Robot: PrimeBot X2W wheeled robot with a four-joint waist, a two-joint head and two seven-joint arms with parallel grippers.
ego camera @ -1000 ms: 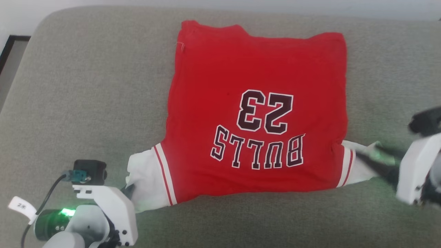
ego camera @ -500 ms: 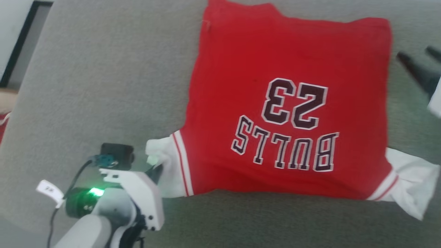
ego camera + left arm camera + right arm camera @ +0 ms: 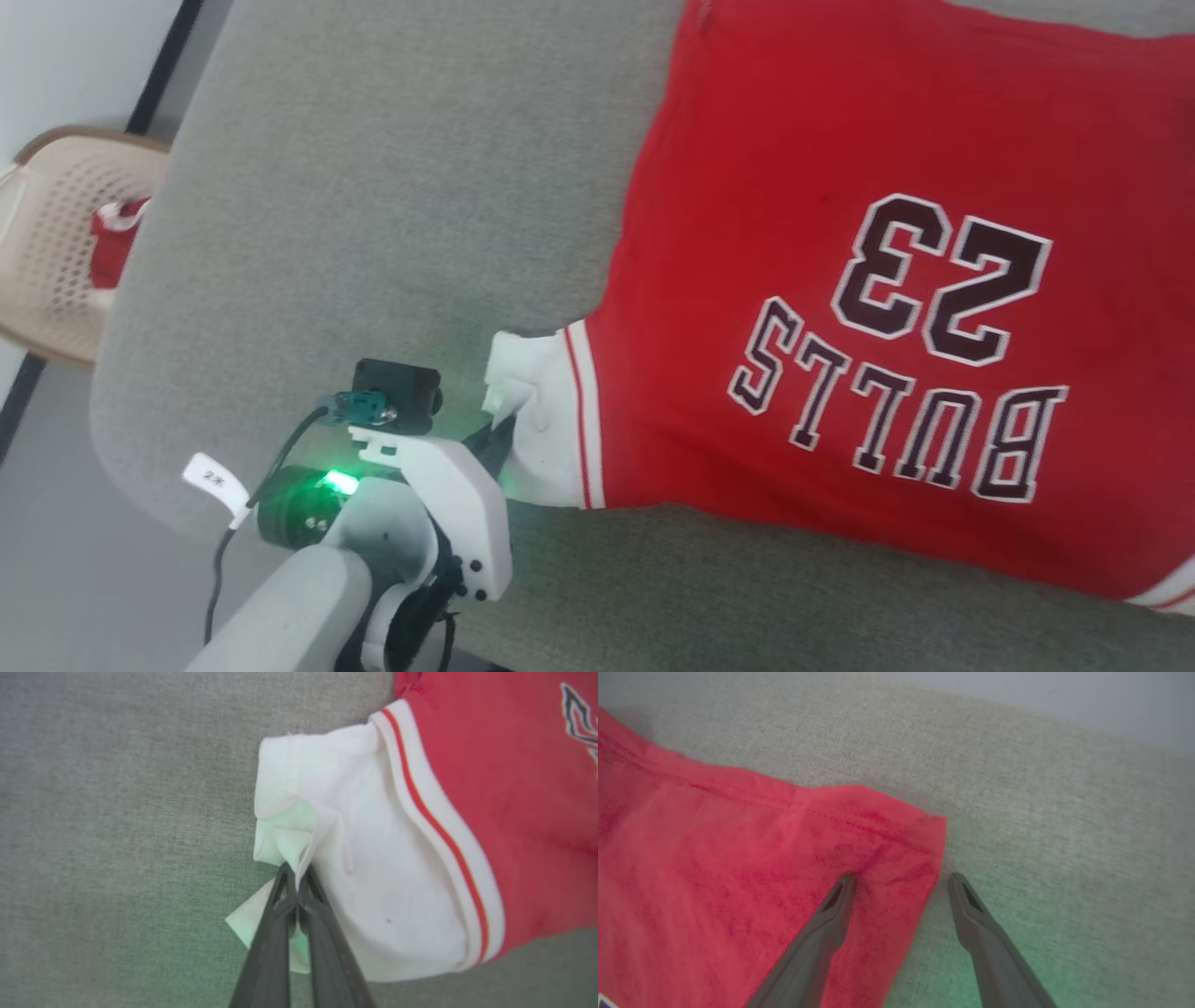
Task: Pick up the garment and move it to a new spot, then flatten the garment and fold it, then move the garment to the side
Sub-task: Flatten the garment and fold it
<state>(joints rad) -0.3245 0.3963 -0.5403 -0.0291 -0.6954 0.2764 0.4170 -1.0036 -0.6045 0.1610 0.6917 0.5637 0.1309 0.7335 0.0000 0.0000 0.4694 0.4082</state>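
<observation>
The garment [image 3: 840, 187], a red jersey with a black "23" and lettering face up, lies flat on the grey cushion [image 3: 373, 187]. My left gripper [image 3: 499, 439] is shut on a pinch of its white, red-striped sleeve [image 3: 373, 858] at the near left, and the dark fingertips [image 3: 299, 891] meet on the cloth. In the right wrist view, my right gripper [image 3: 900, 879] stands open over a red hem corner of the garment [image 3: 714, 858]. One finger rests on the red cloth and the other stands over bare cushion beside the edge.
A beige perforated plastic basket [image 3: 56, 243] stands off the cushion's left edge with a small bunched red-and-white cloth [image 3: 112, 247] in it. Grey floor [image 3: 56, 560] shows at the lower left. Bare cushion lies left of the garment.
The head camera has turned, sliding the whole picture. My right gripper moved from the right sleeve to the far hem corner. The left grip holds.
</observation>
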